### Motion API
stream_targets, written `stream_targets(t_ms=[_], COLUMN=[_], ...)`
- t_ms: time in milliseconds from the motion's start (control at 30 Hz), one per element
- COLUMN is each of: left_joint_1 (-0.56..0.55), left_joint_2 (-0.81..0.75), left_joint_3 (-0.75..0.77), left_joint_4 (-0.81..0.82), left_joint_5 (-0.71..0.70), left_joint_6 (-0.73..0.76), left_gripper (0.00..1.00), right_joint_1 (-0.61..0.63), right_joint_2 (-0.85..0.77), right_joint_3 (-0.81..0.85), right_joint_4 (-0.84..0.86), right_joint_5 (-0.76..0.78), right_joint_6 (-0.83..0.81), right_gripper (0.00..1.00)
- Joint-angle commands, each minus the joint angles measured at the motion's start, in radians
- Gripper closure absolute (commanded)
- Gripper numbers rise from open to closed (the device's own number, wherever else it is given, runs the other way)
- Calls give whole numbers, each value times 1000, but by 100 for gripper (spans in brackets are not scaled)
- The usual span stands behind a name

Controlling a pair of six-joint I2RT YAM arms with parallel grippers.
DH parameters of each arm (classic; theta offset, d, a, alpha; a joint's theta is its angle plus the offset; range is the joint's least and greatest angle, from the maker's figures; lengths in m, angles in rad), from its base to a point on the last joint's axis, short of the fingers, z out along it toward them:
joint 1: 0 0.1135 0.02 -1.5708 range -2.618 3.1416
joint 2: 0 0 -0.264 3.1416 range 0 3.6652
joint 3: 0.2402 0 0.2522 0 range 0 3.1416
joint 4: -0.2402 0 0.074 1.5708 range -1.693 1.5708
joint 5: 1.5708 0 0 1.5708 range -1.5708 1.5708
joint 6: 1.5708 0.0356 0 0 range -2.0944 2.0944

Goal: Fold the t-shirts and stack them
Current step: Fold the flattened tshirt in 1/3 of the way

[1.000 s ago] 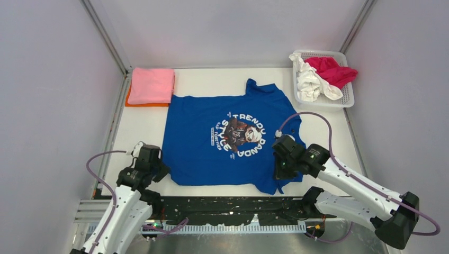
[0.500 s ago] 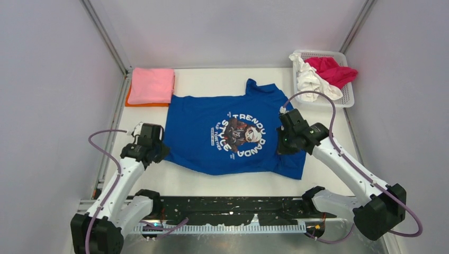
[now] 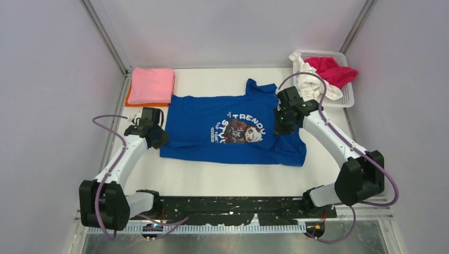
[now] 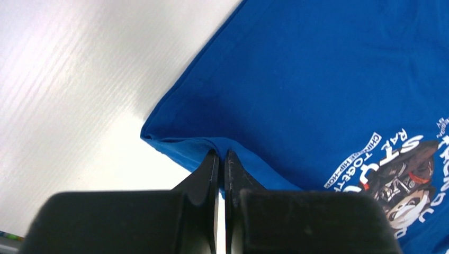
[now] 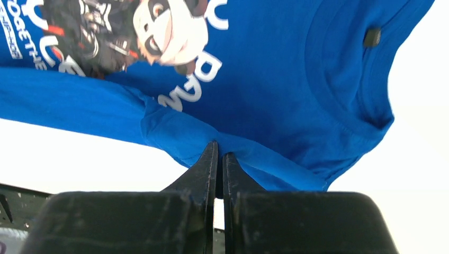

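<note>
Left gripper (image 3: 154, 136) and right gripper (image 3: 279, 123) are each pressed together on a near-edge corner of the blue t-shirt (image 3: 196, 121). It lies centre frame, its near part doubled over. Recommended: carry both corners level and lay the edge square, without dragging. Pink t-shirt (image 3: 151, 84) lies folded, upper left.

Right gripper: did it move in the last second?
Yes. The right gripper, holding the royal-blue t-shirt, moved from the black rail toward the white plastic mesh basket.
</note>
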Motion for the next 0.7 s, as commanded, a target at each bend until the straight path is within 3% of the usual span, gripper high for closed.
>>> stream_targets(t_ms=[0,167,233,300,333,400,433,533,567,667], left_joint_1=[35,55,59,62,64,66,67,67,66,64], left_joint_2=[73,154,189,225,240,250,247,214,197,154], left_joint_3=[66,86,106,140,154,188,201,206,197,130], left_joint_4=[51,117,128,133,135,121,102,84,84,115], left_joint_5=[-20,-16,-12,-14,-17,-31,-32,14,36,136], left_joint_6=[22,18,20,26,31,34,35,63,67,69], left_gripper=[100,100,99,68,46,8,1,0,0,0], right_joint_1=[-57,-108,-115,-120,-122,-123,-123,-123,-123,-122], right_joint_2=[100,233,306,409,428,459,457,391,339,213], right_joint_3=[108,205,285,382,413,480,497,438,363,167], right_joint_4=[48,133,133,113,111,118,121,135,160,245], right_joint_5=[-30,-64,-44,22,48,107,110,58,46,-78], right_joint_6=[-82,-143,-170,-181,-182,-178,-178,-178,-174,-116], right_gripper=[95,92,86,72,57,44,39,22,9,3])
